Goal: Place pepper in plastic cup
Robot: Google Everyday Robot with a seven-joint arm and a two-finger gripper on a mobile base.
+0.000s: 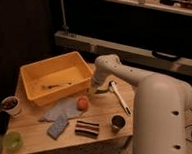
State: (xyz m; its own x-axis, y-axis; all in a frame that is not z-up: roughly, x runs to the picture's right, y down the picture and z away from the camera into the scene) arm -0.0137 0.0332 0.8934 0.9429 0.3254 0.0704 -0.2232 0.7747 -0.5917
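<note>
Beside yellow bin (58,94), right wall: gripper (97,90) low over table (34,137), arm reaching in from right.
Pepper (105,91): green curve right at gripper tip, on side toward white utensil (119,96); long axis roughly across table.
Grip: cannot tell whether closed on pepper or merely against it.
Plastic cup (12,141): front-left corner, well apart from gripper, diagonally past orange fruit (82,103) and grey cloth (62,109).
Coming move (judgement): long diagonal carry to front-left; pepper best tipped end-down over rim.
</note>
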